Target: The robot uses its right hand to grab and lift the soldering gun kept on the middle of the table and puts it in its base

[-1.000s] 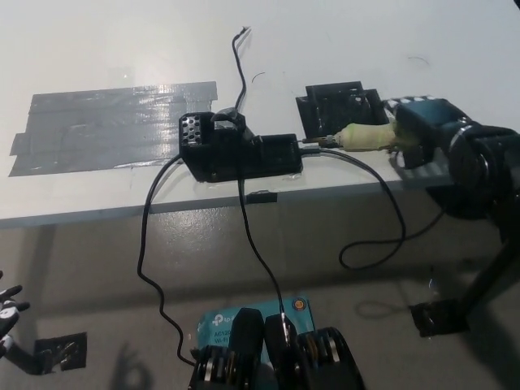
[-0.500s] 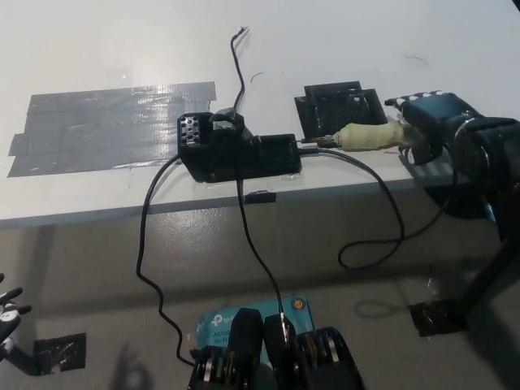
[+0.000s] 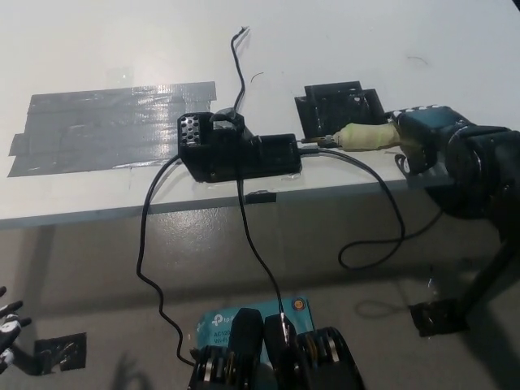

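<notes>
You are in the placing step: your right hand [image 3: 422, 138] is closed around the rear of the soldering gun [image 3: 366, 136], holding it roughly level just above the near right part of the table [image 3: 341, 41]. The gun's metal tip points left and sits right at the open right end of the base [image 3: 237, 150], the black block at the table's middle near edge. From this angle you cannot tell whether the tip is already inside the opening or only touching its mouth.

Your next move probably calls for a straight push to the left along the gun's own axis, keeping it level so the tip does not catch on the rim of the base. Mind the cable [image 3: 382, 211] that trails from the gun over the table edge and loops below; it could tug the handle off line.

The gun itself shows a pale, yellowish grip with a short dark metal stub at its left end; the rest is hidden in your fingers. Just beyond it on the table is a flat patch of black tape [image 3: 337, 104].

Your left hand [image 3: 6, 333] rests low at the far lower left, off the table, mostly out of view, so I cannot tell its state.
</notes>
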`<state>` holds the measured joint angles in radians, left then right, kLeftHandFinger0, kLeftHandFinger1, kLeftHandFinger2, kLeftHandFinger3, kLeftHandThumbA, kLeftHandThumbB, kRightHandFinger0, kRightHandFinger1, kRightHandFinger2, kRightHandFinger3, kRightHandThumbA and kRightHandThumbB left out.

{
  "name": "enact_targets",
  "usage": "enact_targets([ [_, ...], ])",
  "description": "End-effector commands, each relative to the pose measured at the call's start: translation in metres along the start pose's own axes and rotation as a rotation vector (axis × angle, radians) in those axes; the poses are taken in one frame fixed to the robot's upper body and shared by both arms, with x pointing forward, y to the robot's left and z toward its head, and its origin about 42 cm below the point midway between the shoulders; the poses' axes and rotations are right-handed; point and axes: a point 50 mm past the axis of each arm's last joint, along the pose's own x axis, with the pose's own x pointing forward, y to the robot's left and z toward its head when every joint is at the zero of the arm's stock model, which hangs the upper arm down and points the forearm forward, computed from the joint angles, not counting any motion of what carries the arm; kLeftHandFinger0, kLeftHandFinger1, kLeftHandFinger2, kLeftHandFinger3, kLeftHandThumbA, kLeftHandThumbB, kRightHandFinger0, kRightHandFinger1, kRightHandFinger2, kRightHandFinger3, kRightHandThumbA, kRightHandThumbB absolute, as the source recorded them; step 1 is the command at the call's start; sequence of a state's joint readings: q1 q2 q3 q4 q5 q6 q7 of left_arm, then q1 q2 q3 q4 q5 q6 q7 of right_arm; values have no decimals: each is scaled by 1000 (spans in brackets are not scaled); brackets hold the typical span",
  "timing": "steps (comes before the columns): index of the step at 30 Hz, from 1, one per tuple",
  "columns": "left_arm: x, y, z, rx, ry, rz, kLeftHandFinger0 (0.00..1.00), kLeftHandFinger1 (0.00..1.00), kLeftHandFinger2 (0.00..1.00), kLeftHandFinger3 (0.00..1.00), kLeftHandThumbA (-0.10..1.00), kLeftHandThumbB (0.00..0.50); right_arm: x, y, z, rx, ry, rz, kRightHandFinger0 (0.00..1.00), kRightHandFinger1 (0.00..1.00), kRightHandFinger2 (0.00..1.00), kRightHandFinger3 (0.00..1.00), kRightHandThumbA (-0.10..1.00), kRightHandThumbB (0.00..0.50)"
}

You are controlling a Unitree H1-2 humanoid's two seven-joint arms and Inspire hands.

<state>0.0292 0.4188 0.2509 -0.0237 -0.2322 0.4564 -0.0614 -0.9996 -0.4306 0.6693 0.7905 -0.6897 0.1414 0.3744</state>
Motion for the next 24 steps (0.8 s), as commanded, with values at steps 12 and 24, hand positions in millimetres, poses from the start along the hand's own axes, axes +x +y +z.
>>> enact_targets([
  [12, -3, -2, 7, 43, -7, -36, 712, 756, 860, 945, 327, 0, 13, -20, 38, -52, -41, 7, 1000, 1000, 1000, 1000, 499, 366],
  [24, -7, -5, 4, 72, 2, -67, 720, 743, 901, 1000, 421, 0, 18, 10, 34, -86, -34, 125, 1000, 1000, 1000, 1000, 382, 500],
])
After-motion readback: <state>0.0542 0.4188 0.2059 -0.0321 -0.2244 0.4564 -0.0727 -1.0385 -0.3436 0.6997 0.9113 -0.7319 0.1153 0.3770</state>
